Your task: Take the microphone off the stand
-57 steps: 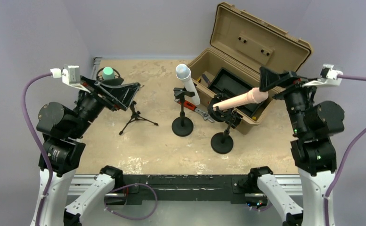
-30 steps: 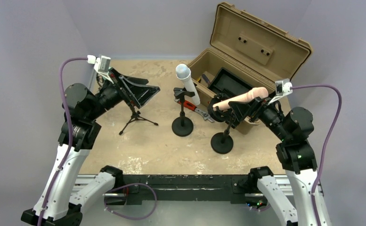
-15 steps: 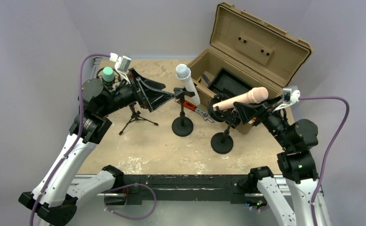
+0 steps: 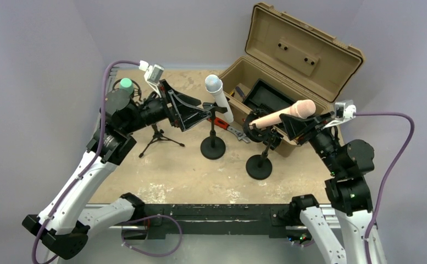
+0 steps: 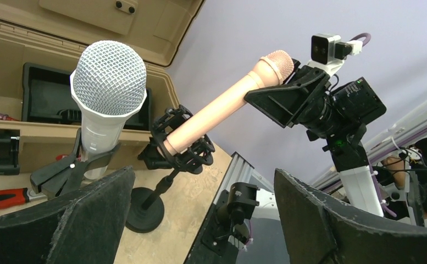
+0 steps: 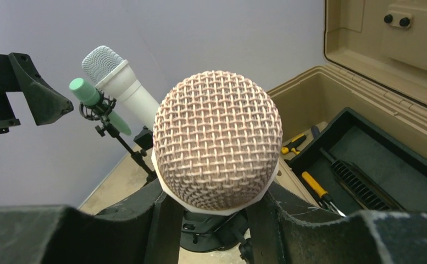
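A pink microphone (image 4: 279,115) lies tilted in the black shock mount (image 4: 253,127) of a round-based stand (image 4: 259,166) in front of the case. My right gripper (image 4: 291,122) has come in from the right just under the microphone's mesh head (image 6: 217,140). In the right wrist view its fingers (image 6: 164,220) press in on both sides of the neck below the head. My left gripper (image 4: 203,115) hangs open in the air left of the white microphone (image 4: 217,93), with nothing between its fingers (image 5: 57,220). The pink microphone (image 5: 222,107) shows ahead of it.
The white microphone's clip stand (image 4: 213,147) is at the centre. A green microphone (image 4: 126,84) sits on a tripod stand (image 4: 159,137) at the left. The open tan case (image 4: 310,49) with a tool tray stands at the back right. A red-handled tool (image 4: 225,125) lies near it.
My right gripper has come down to the pink microphone's head and narrowed onto it. My left arm has swung right, towards the white microphone's stand, staying open.
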Motion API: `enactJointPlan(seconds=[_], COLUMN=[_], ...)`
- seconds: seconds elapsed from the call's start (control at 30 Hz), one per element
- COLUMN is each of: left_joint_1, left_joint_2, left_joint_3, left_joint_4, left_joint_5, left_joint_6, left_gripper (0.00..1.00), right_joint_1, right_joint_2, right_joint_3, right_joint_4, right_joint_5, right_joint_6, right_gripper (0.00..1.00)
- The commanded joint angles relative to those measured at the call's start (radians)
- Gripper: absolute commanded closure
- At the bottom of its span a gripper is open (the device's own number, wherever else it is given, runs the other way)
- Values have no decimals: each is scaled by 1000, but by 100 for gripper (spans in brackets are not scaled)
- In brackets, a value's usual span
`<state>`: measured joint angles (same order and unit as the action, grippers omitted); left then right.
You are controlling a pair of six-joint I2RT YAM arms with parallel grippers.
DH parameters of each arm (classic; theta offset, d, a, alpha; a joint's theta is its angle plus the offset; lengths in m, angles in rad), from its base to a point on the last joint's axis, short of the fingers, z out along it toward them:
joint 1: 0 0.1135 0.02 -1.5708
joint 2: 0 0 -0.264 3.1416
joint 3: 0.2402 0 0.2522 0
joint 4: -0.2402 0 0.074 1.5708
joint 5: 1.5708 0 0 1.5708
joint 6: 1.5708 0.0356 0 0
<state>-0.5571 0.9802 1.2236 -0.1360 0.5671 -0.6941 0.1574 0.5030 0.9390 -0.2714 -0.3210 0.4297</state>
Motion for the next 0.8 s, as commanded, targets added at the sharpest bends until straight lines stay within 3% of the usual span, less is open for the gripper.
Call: enactJointPlan(seconds=[0.0,0.3,0.43,0.5,0.63,0.77], left_joint_1=[-9,-12,-12,-12,-12,-12], left_joint_2=[12,45,69,79,75,29], left_joint_3=[60,126,178,197,214,183], left_joint_4=[29,-61,-166,-211,-281,-314], left_joint_5=[-12,-9,2,14,15,-21], left_joint_6=[25,64,118,151,222,278], left_gripper=[6,6,3,0,0,0], right_joint_1=[2,2,2,2,2,2], right_joint_2=[-2,5,35,70,154,277], right_joint_3=[86,160,226,274,335,340], right_joint_4=[16,28,37,36,69,142], right_joint_5=[65,112,142,133,-13,-335], right_joint_6=[-24,-20,-23,-43,-90,-62], right_gripper=[73,81,97,100,100,100])
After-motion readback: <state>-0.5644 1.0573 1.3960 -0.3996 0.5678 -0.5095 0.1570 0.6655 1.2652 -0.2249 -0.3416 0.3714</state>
